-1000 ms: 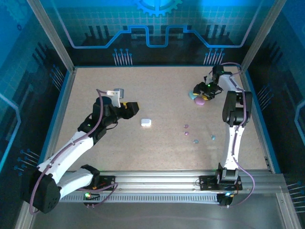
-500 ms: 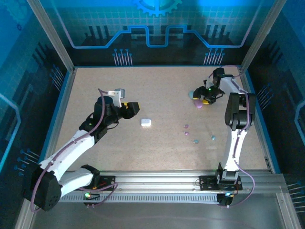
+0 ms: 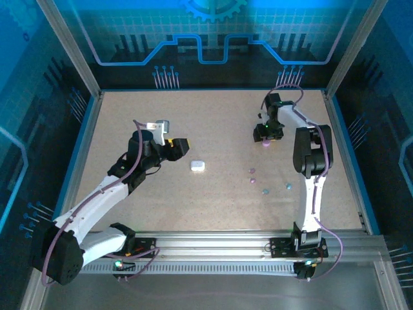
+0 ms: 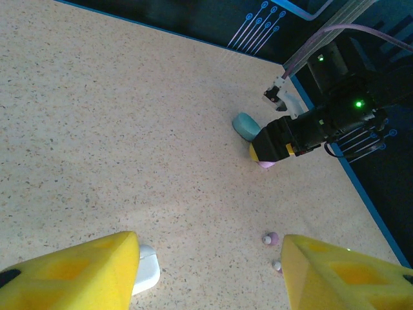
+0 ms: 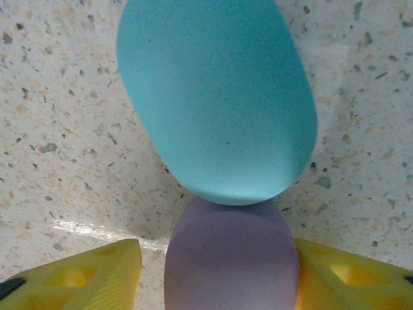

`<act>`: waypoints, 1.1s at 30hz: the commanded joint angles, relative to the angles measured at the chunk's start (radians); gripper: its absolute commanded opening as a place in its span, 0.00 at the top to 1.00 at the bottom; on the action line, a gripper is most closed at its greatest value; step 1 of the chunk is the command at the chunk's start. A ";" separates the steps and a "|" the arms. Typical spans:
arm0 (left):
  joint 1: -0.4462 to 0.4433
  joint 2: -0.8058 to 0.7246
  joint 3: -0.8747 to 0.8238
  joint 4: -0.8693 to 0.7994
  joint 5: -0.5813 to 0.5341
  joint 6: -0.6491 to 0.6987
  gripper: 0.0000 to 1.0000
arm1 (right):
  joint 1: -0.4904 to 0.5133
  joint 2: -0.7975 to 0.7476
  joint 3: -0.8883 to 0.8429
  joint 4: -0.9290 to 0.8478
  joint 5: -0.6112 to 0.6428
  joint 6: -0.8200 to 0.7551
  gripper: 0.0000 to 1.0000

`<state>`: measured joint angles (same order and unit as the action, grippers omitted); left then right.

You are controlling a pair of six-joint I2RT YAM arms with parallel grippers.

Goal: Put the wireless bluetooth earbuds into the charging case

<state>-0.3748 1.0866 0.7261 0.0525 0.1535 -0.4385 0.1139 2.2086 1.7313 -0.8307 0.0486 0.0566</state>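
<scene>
Touching cases (image 5: 216,97) far right, earbuds (image 3: 252,171) before them, lone case (image 3: 197,166) centre

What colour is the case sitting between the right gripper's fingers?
Pale purple; the case shows best in the right wrist view.

Teal case (image 5: 216,97), purple case (image 5: 229,258), speckled beige table (image 5: 51,97).

Speckled beige tabletop (image 3: 213,129), blue-lit circuit-pattern walls (image 3: 206,39), aluminium frame (image 3: 68,45).
</scene>
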 commanded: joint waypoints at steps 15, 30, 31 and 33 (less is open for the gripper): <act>0.007 0.009 -0.002 0.027 0.008 -0.006 0.39 | 0.019 -0.015 -0.039 -0.001 0.074 -0.019 0.49; 0.007 0.020 0.017 0.032 0.021 -0.026 0.40 | 0.040 -0.230 -0.159 0.114 -0.063 -0.014 0.68; 0.007 0.022 0.025 0.035 0.028 -0.033 0.40 | 0.053 -0.284 -0.183 0.132 -0.099 -0.014 0.69; 0.007 0.024 0.040 0.046 0.043 -0.052 0.40 | 0.079 -0.404 -0.238 0.187 -0.174 -0.010 0.69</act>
<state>-0.3748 1.0992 0.7277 0.0586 0.1612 -0.4549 0.1436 1.9884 1.5223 -0.7227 0.0097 0.0425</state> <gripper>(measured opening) 0.601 0.394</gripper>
